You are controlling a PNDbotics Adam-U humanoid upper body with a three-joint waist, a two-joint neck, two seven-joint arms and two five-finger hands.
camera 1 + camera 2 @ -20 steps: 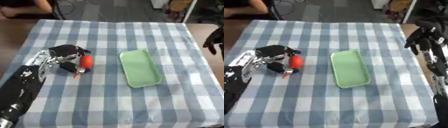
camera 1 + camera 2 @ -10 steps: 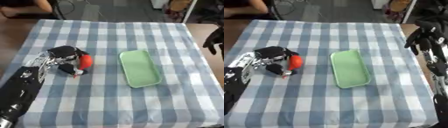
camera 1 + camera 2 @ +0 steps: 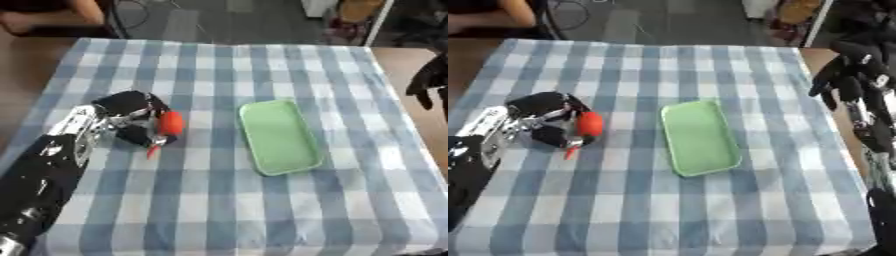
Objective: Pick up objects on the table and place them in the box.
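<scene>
A small red and orange object lies on the checked tablecloth at the left, with a thin red tip pointing down from it. My left hand is curled round its left side, fingers bent over it. A shallow light green tray lies in the middle of the table, a short way to the right of the object, with nothing in it. My right hand hangs past the cloth's right edge with relaxed fingers, holding nothing.
The blue and white checked cloth covers most of the table. The cloth's right edge runs close to my right arm. A person's arm shows beyond the far left corner, off the table.
My left hand has closed further round the red object. The right hand has not moved.
</scene>
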